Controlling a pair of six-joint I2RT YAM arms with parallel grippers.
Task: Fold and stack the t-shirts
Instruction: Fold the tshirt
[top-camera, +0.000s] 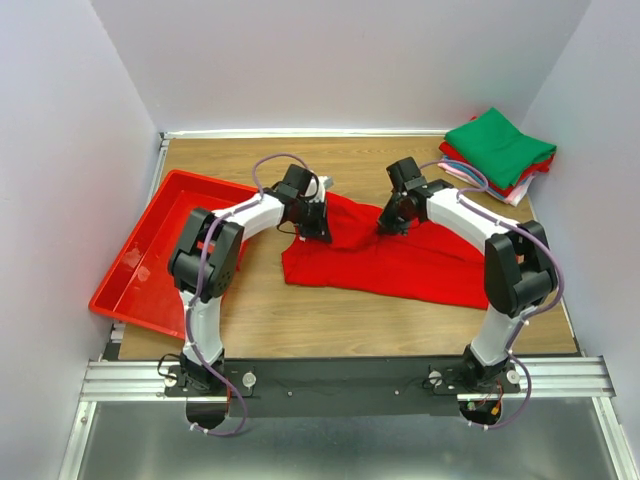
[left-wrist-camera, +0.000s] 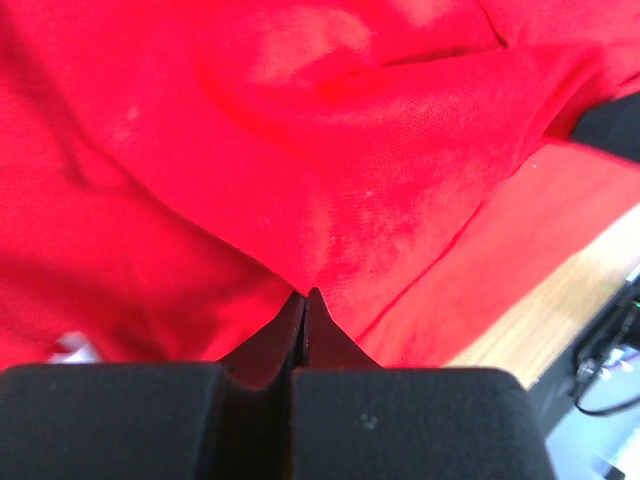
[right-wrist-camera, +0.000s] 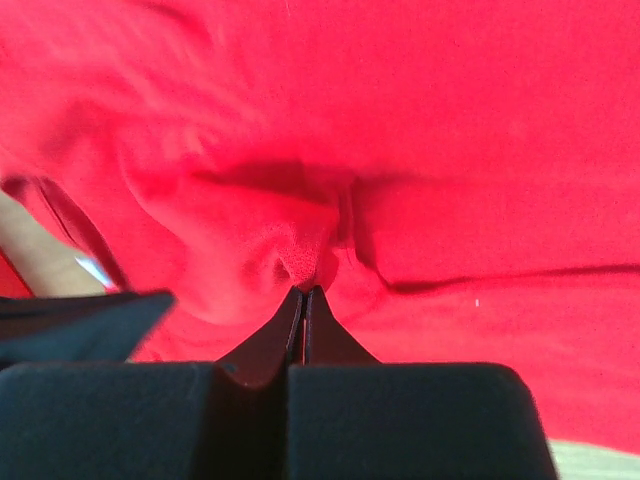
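Note:
A bright red t-shirt (top-camera: 400, 258) lies partly spread across the middle of the wooden table. My left gripper (top-camera: 313, 228) is shut on the shirt's upper left edge; the left wrist view shows the cloth (left-wrist-camera: 300, 180) pinched at the closed tips (left-wrist-camera: 304, 296). My right gripper (top-camera: 388, 224) is shut on a fold near the shirt's upper middle; the right wrist view shows bunched cloth (right-wrist-camera: 300, 240) at the closed tips (right-wrist-camera: 303, 291). A stack of folded t-shirts (top-camera: 498, 150), green on top with red and pink beneath, sits at the far right corner.
A red plastic tray (top-camera: 150, 255) stands at the left of the table, beside the left arm. White walls close in the back and both sides. The table's wood (top-camera: 330, 315) shows in front of the shirt.

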